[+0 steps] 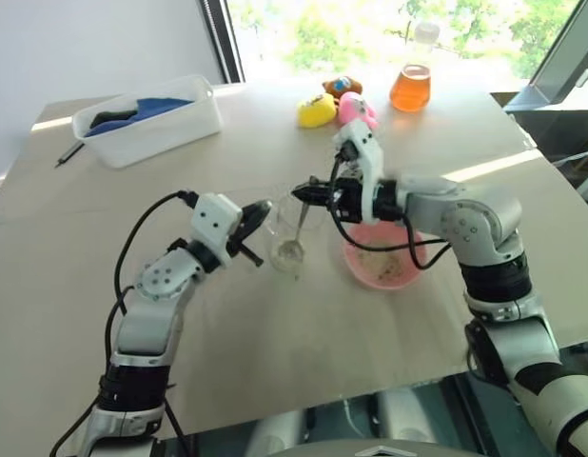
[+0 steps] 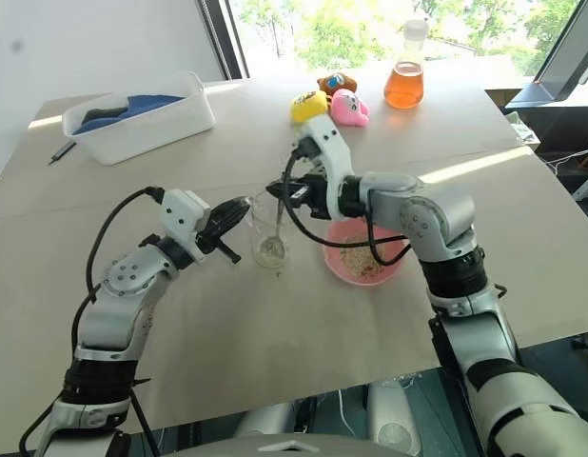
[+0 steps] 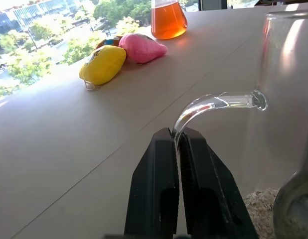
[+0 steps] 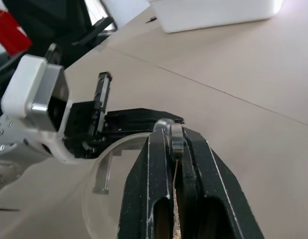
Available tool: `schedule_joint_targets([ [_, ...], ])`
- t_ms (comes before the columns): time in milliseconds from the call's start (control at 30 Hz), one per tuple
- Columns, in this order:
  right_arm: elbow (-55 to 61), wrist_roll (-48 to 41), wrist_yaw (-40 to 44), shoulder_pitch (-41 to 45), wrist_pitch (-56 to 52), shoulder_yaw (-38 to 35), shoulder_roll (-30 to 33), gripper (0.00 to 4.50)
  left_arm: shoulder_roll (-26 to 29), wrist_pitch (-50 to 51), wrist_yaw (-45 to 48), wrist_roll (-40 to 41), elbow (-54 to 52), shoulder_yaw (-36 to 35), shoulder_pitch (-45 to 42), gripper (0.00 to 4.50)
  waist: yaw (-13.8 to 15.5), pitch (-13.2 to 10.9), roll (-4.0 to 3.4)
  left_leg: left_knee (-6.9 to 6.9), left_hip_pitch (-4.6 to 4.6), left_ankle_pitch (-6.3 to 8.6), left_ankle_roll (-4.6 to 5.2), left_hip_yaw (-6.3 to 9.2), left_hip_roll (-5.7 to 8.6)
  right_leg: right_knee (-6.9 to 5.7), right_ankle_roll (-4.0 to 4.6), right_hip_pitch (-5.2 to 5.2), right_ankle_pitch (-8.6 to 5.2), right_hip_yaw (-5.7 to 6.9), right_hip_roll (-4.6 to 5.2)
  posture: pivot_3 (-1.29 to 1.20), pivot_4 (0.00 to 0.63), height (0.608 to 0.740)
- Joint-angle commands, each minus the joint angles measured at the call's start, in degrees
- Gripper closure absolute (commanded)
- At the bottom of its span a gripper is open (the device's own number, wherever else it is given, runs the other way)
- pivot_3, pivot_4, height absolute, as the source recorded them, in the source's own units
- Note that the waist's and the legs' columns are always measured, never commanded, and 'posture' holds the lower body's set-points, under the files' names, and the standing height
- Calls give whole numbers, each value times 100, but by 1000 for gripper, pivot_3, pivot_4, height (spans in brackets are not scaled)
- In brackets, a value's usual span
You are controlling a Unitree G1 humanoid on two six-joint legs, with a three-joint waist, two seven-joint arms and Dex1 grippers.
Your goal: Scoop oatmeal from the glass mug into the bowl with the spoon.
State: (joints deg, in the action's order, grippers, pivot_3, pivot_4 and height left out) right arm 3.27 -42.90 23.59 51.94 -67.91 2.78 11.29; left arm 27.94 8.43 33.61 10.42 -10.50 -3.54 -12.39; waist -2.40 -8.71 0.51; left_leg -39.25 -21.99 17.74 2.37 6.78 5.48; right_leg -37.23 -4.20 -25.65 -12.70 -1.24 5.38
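The left gripper (image 3: 178, 149) has its fingers pinched tight on the thin curved handle of the glass mug (image 1: 287, 238), which stands on the bench (image 1: 275, 333) just left of the pink bowl (image 1: 380, 259). That handle looks a fragile and slippery hold: clear smooth glass, a narrow loop, so I would judge a steady light clamp safer than any twist. The mug itself seems light and easy to tip.

At the mug, the spoon (image 1: 296, 236) hangs nearly upright with its round end down inside the glass, among the oatmeal (image 3: 261, 211). The flakes look dry and loose, likely to slide off a tilted spoon. The right gripper (image 4: 175, 149) is shut on the top of the spoon's slim stiff handle, a far-end hold that gives reach but little leverage.

The left wrist view shows the grip on the handle and the heap at the mug's bottom, too small to make out in the head views. The head views show the bowl already holding some flakes, beside the mug.
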Motion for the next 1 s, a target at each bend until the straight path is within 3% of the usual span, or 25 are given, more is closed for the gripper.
schedule_joint_targets([
  [33, -140, -389, -319, 385, -560, -757, -153, 4500, -25, -223, -6, -93, 1, 85, -111, 4452, 3, 1, 0, -2, 0, 0, 0, 0, 0, -2, 0, 0, 0, 0, 0, 0, 150, 740],
  [500, -776, -701, -1278, 1159, -2352, -2828, -258, 4500, -318, -719, 101, -269, 909, 469, -576, 4452, 13, 4, -4, -13, 2, -1, 2, -2, 15, -29, 0, -1, 0, 9, 21, 0, 150, 740],
  [1000, -1423, -1461, -2406, 1535, -2459, -3828, 268, 4500, -602, -1244, 225, -400, 1430, 736, -768, 4452, 12, 15, -18, -21, 2, -2, 4, -6, 24, -45, 0, -1, 0, 21, 57, 0, 150, 740],
])
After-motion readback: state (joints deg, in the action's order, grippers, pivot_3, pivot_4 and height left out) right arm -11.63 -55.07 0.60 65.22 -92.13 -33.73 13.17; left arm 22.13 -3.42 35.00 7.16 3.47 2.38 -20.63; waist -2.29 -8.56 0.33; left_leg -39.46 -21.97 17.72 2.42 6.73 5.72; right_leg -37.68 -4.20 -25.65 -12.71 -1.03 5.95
